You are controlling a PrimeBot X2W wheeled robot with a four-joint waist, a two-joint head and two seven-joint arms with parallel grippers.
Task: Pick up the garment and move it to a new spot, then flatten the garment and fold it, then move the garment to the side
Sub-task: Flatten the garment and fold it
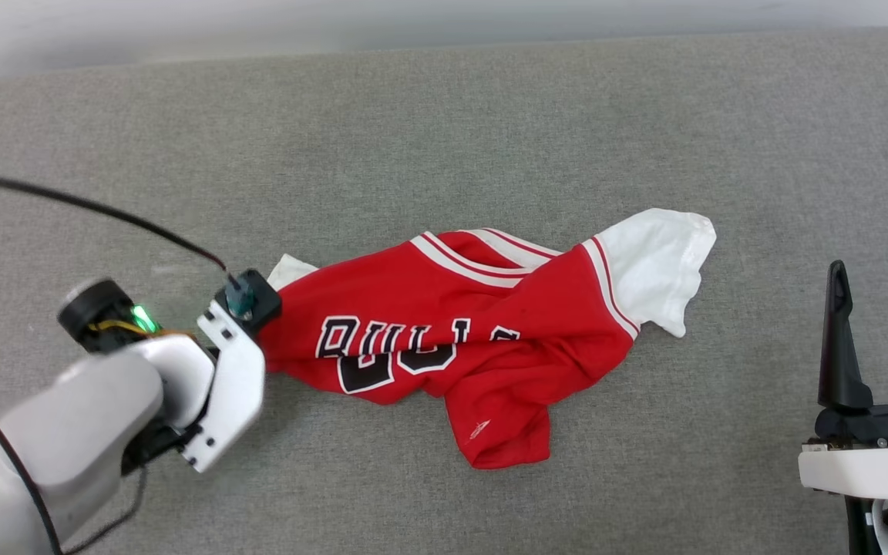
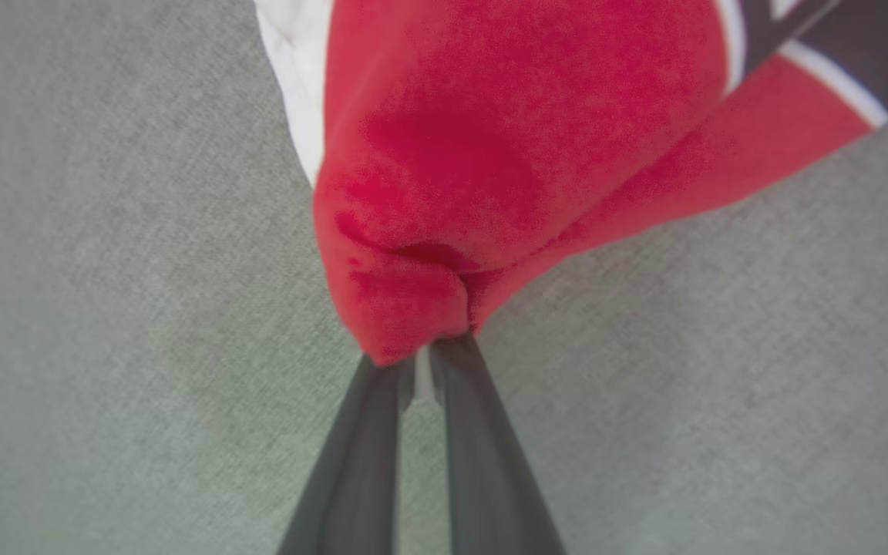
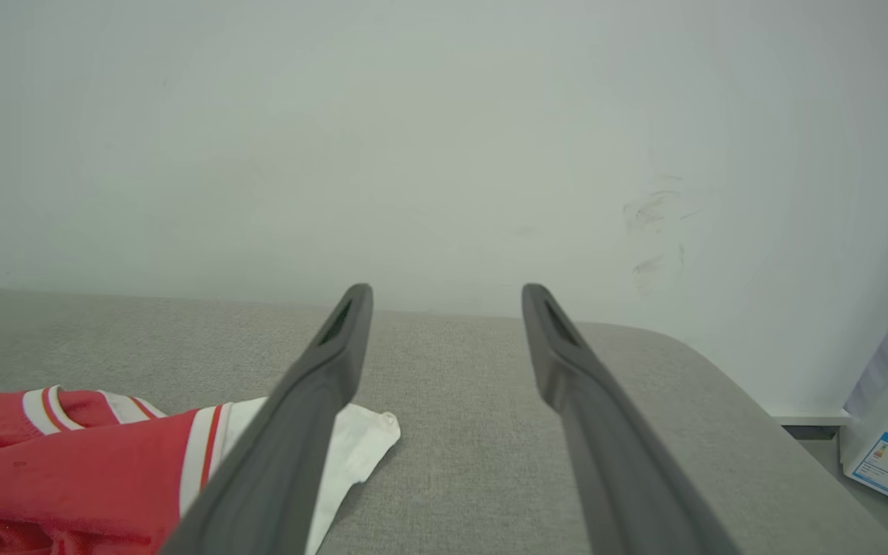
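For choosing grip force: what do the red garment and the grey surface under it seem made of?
The garment: soft, matte knit cloth, perhaps synthetic jersey; it bunches in folds where the left gripper pinches it. The grey surface: matte woven upholstery fabric, fine weave visible; its rounded edge suggests padding.

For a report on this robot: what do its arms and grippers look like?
The left gripper and the right gripper each have two long, dark, tapering fingers. The left forearm is pale grey, with a white wrist housing, a green light and a thin black cable.
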